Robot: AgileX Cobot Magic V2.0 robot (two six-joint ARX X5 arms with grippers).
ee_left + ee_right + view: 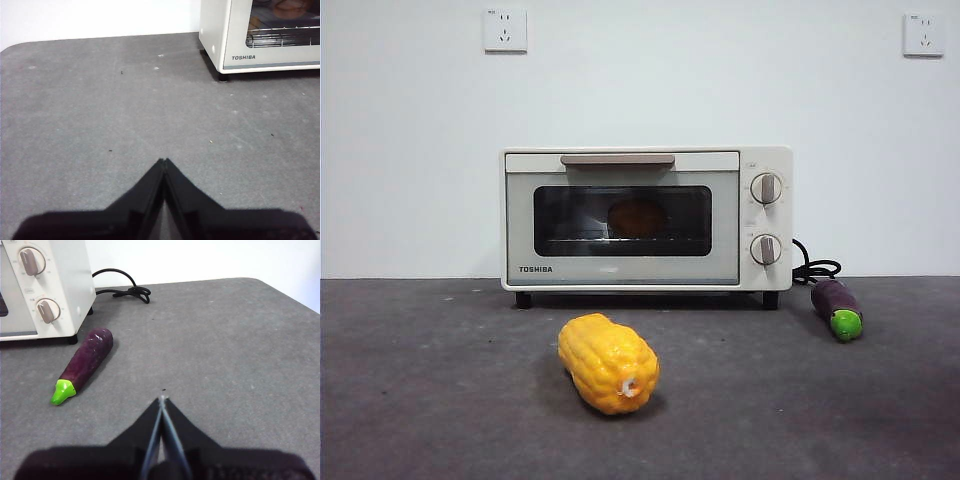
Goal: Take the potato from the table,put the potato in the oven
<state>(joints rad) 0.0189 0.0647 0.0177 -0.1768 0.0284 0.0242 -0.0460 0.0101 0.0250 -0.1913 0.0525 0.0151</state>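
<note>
The cream-white Toshiba oven (pixel 645 218) stands at the back of the dark grey table (pixel 440 400) with its glass door closed. Behind the glass the orange-brown potato (pixel 637 217) lies on the rack; the left wrist view catches a bit of the potato (pixel 290 7) through the oven (pixel 260 35) door too. My left gripper (pixel 164 161) is shut with nothing in it, over bare table left of the oven. My right gripper (pixel 162 399) is shut with nothing in it, over the table to the right of the oven (pixel 40 285). Neither arm shows in the front view.
A bumpy yellow corn cob (pixel 608 362) lies on the table in front of the oven. A purple eggplant (pixel 837 308) with a green tip lies by the oven's right foot, the same eggplant (pixel 84 363) seen from the right wrist. The black cord (pixel 122 287) coils behind it.
</note>
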